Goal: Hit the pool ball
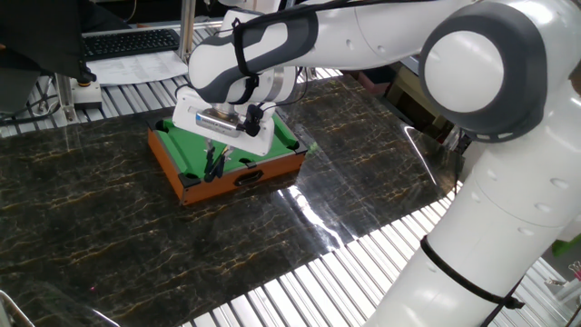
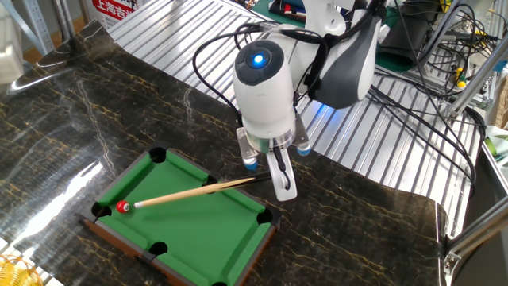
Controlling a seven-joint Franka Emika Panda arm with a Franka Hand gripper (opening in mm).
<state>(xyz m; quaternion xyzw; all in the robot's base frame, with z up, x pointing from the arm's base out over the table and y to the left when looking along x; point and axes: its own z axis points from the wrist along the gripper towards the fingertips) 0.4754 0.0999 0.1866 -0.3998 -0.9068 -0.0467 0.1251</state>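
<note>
Gripper: pressed together on the butt end of the cue stick, just past the near rail of the mini pool table.
Cue stick: slanting away from the gripper across the green felt, tip close to the ball, contact too fine to tell.
Red pool ball: at the far end of the felt from the gripper, just beside a corner pocket.
Mini pool table: small wood-framed toy resting on the dark marbled worktop, directly below and ahead of the gripper.
Step in hand: probably lining up or delivering the push along the cue's axis.
Risk, glancing hit: slight sideways drift of the tip likely to skid off the round ball and miss.
Risk, cue slip: thin shaft held only at its end, prone to pivoting between the fingers.
Risk, table shift: light table liable to slide if the cue or gripper presses on the rail.
</note>
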